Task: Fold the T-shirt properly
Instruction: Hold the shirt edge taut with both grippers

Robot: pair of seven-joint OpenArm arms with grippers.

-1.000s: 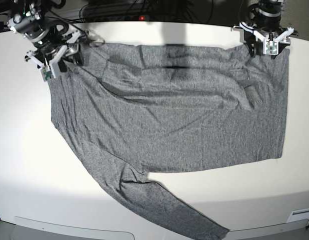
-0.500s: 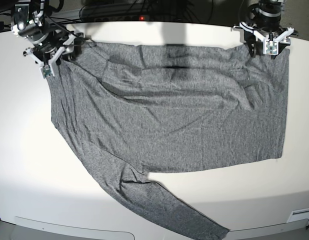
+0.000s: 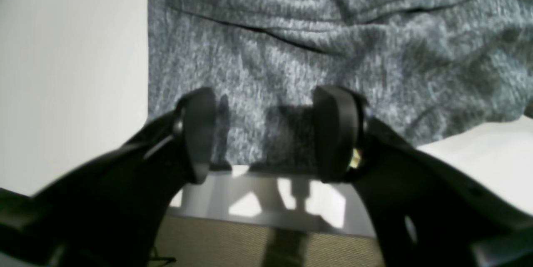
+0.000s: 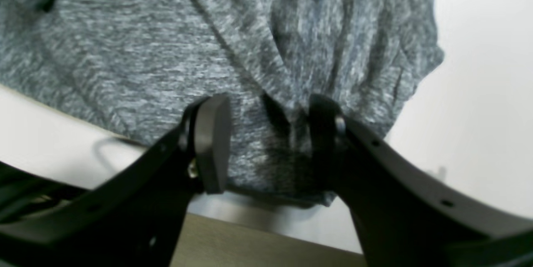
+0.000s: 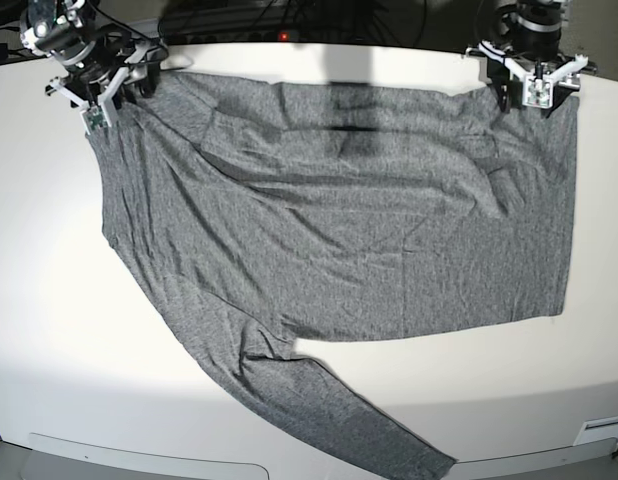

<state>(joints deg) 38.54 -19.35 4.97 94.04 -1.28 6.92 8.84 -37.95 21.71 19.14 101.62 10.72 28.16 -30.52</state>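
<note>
The T-shirt [image 5: 339,220] lies spread across the tabletop [image 5: 49,330], one sleeve trailing to the near edge. Both arms sit at the far corners of the cloth: left gripper [image 3: 266,133] and right gripper [image 4: 266,142], jaws parted astride the hem, seemingly ready to pinch.
</note>
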